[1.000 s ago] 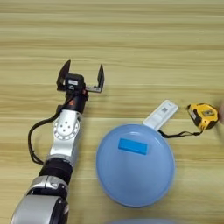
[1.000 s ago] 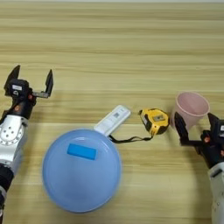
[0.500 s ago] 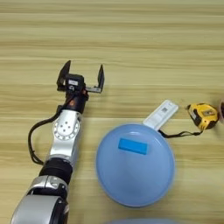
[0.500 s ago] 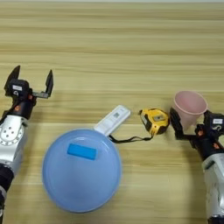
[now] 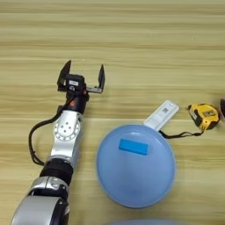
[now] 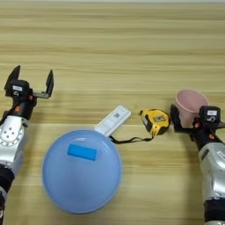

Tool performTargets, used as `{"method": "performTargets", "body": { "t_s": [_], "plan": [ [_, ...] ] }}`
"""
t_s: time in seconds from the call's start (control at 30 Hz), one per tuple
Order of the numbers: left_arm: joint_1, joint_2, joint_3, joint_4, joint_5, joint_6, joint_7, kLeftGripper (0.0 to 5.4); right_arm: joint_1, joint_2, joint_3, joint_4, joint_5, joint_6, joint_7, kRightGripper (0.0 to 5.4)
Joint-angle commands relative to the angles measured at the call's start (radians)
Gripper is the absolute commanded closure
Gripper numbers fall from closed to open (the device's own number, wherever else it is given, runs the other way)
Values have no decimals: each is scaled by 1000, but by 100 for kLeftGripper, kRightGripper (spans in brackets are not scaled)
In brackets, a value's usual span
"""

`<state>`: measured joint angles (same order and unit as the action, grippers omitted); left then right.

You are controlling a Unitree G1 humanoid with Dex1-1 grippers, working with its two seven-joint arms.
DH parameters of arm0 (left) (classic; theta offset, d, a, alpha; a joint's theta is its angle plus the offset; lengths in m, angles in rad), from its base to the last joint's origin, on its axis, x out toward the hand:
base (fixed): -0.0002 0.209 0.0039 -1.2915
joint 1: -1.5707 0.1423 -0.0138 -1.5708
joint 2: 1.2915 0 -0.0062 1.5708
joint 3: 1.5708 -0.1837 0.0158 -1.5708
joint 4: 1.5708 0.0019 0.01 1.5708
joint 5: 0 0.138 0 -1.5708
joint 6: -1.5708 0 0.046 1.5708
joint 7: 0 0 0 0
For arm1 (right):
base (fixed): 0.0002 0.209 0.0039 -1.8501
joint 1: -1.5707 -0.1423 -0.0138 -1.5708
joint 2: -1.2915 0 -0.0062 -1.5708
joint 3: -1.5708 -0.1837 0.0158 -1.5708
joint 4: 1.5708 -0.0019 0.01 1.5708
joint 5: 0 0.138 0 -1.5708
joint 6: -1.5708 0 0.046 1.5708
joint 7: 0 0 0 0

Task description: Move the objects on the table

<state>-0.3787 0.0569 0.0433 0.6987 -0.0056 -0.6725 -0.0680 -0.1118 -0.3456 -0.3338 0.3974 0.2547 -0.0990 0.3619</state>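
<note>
Your left tool (image 5: pixel 81 77) is hovering with its two black fingers spread wide, forearm stretching up from the lower left, while your right tool (image 6: pixel 190 119) is reaching in at the right edge.

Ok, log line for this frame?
left gripper: open, idle over table | right gripper: at pink cup, grasp unclear | blue block: on plate

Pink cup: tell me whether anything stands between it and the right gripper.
Nothing visible does. The right gripper is already at the pink cup, its near finger against the cup's left side; the tape measure lies apart to the left.
</note>
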Motion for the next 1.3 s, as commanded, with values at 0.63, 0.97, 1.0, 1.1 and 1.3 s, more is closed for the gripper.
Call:
{"method": "performTargets", "body": {
  "t_s": [0.63, 0.97, 1.0, 1.1, 1.3],
  "plan": [
    [-6, -1, -1, -7, 11, -1, 9, 0, -23, 1, 40, -241, 24, 4, 2, 106],
    [-11, 0, 0, 2, 12, -3, 12, 0, 67, -6, 209, -649, 42, 35, 114, 107],
    [-11, 0, -1, 2, 12, -3, 12, 0, 80, -7, 232, -685, 57, 51, 132, 107],
    [-12, -1, -1, 2, 13, -3, 13, 0, 107, -17, 287, -755, 82, 81, 182, 107],
    [-13, -3, -3, 4, 15, -4, 16, 0, 163, -58, 381, -852, 173, 131, 331, 107]
  ]
}}
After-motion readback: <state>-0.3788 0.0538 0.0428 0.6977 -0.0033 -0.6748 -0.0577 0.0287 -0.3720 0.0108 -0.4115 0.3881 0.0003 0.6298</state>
